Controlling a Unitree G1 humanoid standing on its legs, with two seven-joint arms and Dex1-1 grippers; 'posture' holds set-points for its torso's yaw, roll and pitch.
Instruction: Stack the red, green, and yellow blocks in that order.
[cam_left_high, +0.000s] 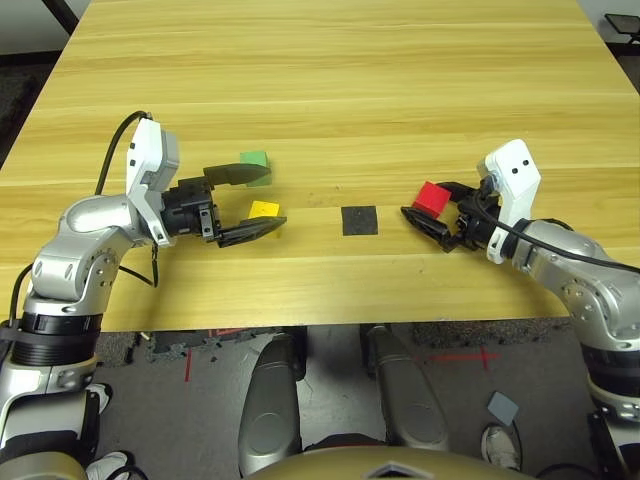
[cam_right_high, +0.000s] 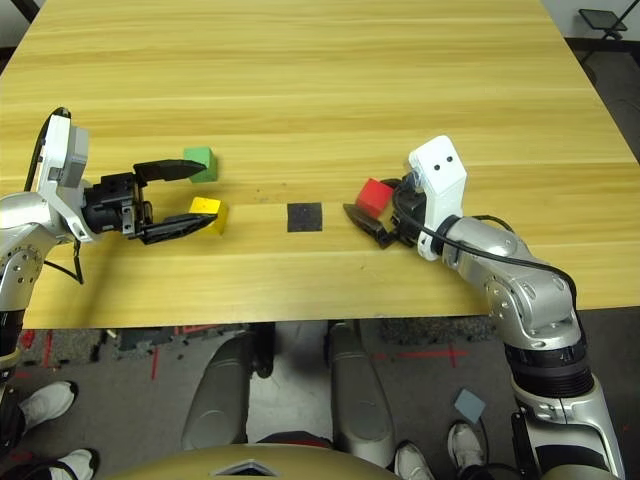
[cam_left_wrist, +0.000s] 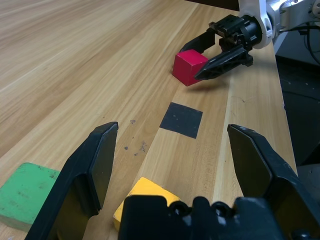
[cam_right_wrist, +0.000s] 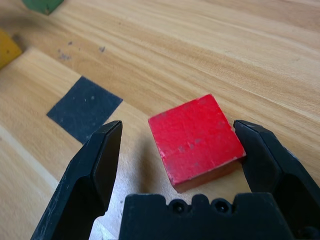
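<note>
1. Location of items. The red block (cam_left_high: 432, 196) rests on the table (cam_left_high: 330, 90) at right of centre in the head view. The yellow block (cam_left_high: 264, 210) sits left of centre, with the green block (cam_left_high: 255, 166) just above it in the frame. A black square patch (cam_left_high: 360, 220) lies between the yellow and red blocks. No block is stacked yet.

2. Right gripper (cam_right_wrist: 180, 150). Its jaws stand wide, one finger on each side of the red block. In the right wrist view the block sits off-centre, close to the finger at lower right of that frame and possibly touching it; the other finger stands clear.

3. Left gripper (cam_left_high: 252, 201). Its jaws also stand wide and hold nothing. One finger reaches toward the green block, the other lies beside the yellow block, which sits low between them in the left wrist view.

4. Step in hand, as judged: securing the red block as the stack's base.

5. Recommended practice. Shift the right gripper so the block is centred, with fingers square to two opposite faces. Close slowly, since an off-centre closure would likely push or twist the cube.

6. Risk. Both grippers work near the patch; hold the left arm clear while red is placed.
</note>
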